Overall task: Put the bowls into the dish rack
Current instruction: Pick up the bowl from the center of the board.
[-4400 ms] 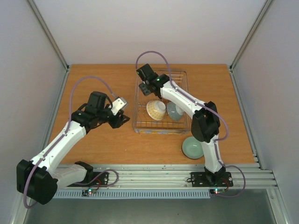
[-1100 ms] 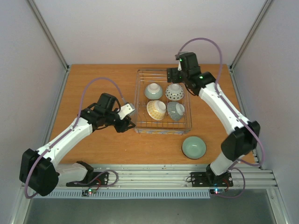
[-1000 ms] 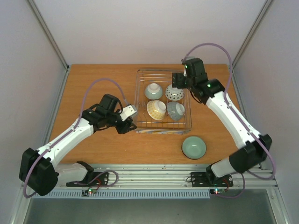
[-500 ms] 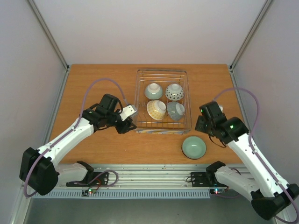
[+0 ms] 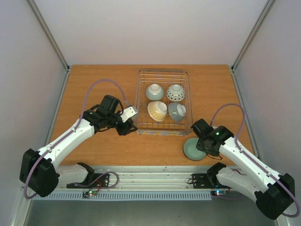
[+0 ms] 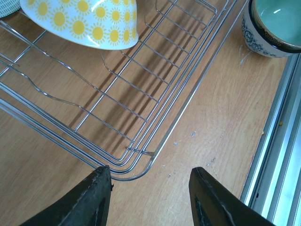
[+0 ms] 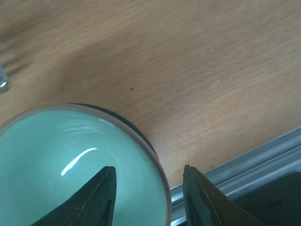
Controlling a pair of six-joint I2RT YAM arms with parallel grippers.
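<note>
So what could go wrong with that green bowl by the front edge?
The right gripper straddles only the smooth rim of the green bowl, so it might slip or tip when lifted. The rack already holds four bowls; a swinging bowl could knock them.

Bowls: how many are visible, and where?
At least 6. Four in the dish rack: pale green bowl, dotted bowl, yellow bowl, grey bowl. The others are stacked on the table, outside the rack.
</note>
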